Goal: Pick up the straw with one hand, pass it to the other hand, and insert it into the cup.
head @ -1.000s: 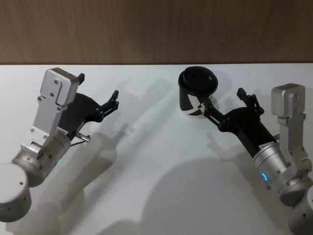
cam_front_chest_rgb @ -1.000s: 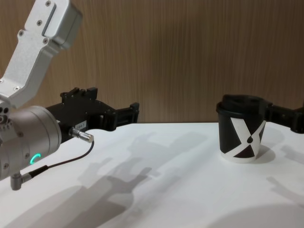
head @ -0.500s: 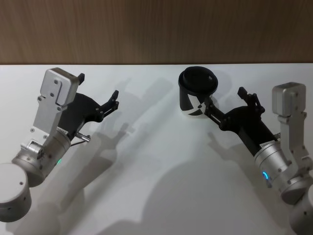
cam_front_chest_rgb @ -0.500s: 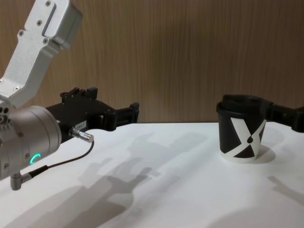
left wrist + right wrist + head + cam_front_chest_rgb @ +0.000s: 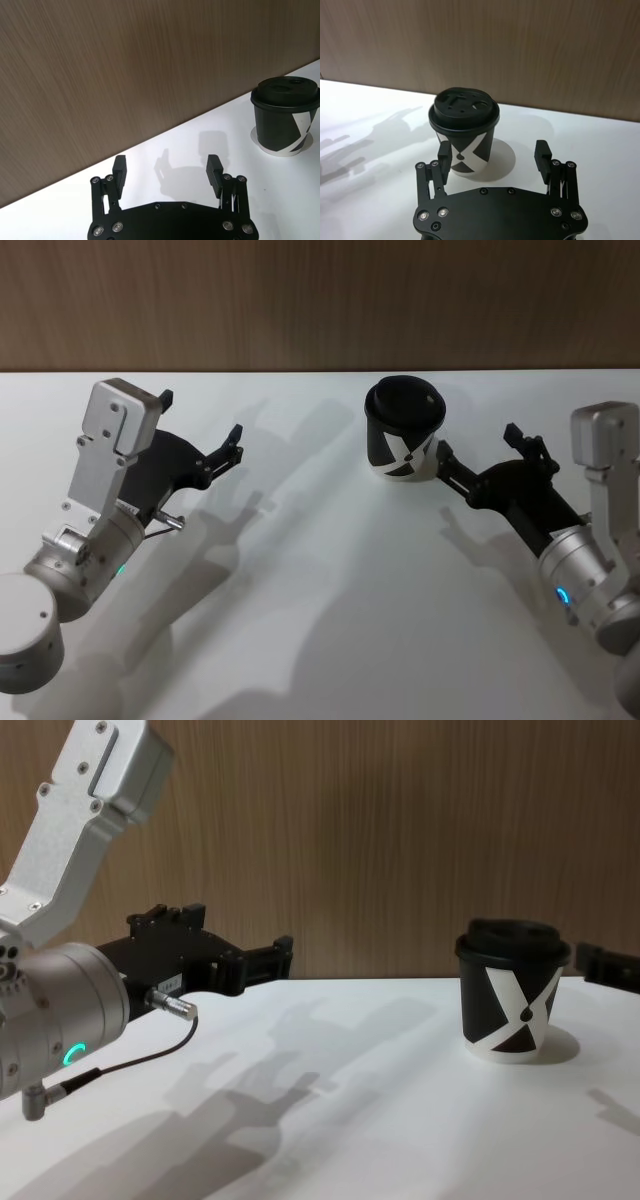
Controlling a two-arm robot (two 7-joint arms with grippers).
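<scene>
From the head view, the main risk is judged to lie at the right: the right pincer (image 5: 476, 440) is held just beside the cup (image 5: 405, 430), apart from it, and a careless sweep could knock the light cup over or push it across the bench (image 5: 320, 570). Both pincers are seen spread wide and nothing is grasped – no straw is carried by either. The left pincer (image 5: 201, 415) is held well apart from the cup, above the bench.

In the left wrist view, the left pincer (image 5: 166, 165) is shown released, with only bare bench seen through its gap; the cup (image 5: 285, 120) is seen farther off, upright, by the wooden wall.

In the right wrist view, the right pincer (image 5: 492, 150) is shown fully parted and untouched by anything. The cup (image 5: 465, 125) is stood just beyond one finger, off the middle of the gap – a forward push could strike its side. The small openings in the lid would leave little margin for a straw.

In the chest view, the cup (image 5: 512, 995) is seen upright on the bench, with the right pincer (image 5: 600, 965) near it and the left pincer (image 5: 270, 955) far off.
</scene>
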